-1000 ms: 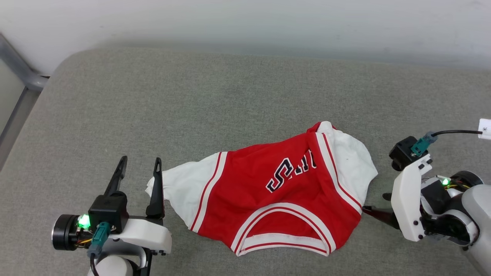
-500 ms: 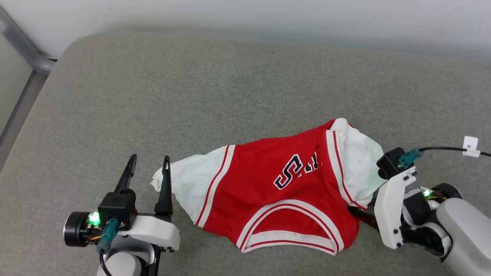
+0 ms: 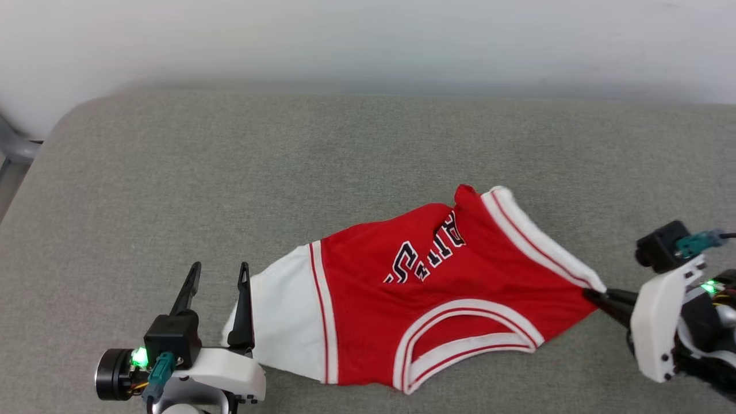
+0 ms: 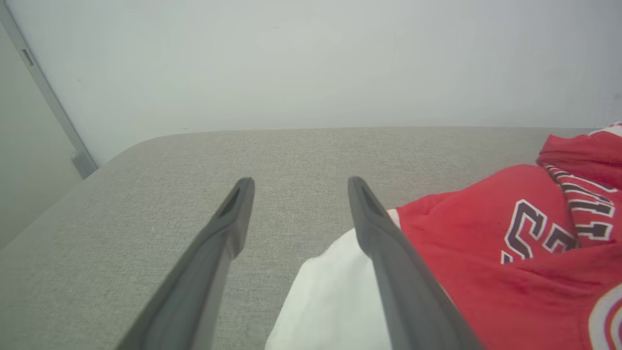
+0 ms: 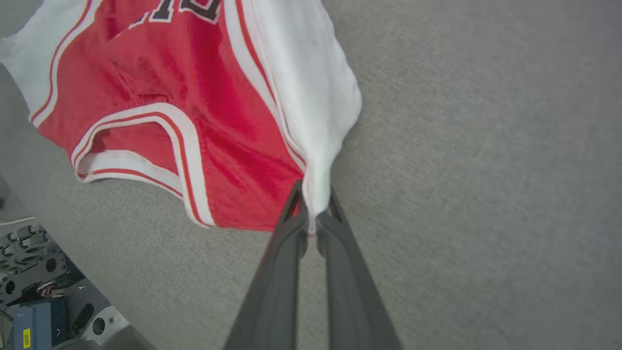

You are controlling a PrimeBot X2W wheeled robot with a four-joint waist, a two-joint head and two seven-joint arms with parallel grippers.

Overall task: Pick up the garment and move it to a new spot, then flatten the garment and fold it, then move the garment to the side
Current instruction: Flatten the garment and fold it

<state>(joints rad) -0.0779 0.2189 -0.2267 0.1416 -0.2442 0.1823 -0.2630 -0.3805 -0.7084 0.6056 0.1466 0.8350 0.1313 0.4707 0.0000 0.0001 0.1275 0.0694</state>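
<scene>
Your garment [image 3: 437, 299] lies on the surface [image 3: 287, 172] with its lettering up. It is nearer the near edge than the far edge, which runs along the wall [image 3: 345, 40]. It is drawn out from left to right, and the striped neck opening faces the near edge. The red body is creased through the middle, so part of the lettering is folded under itself.

The garment's right end is pulled to a point, and your right gripper [image 3: 592, 294] has hold of it there. The fingers are pinched together on the white cloth, which bunches between their tips in the right wrist view.

At the garment's left end the white cloth lies flatter on the surface. Your left gripper [image 3: 219, 273] sits there with its fingers spread wide and nothing between them. The inner finger runs along the edge of that white cloth and the other stands over bare surface. You cannot tell from these views whether the inner finger touches the cloth.
</scene>
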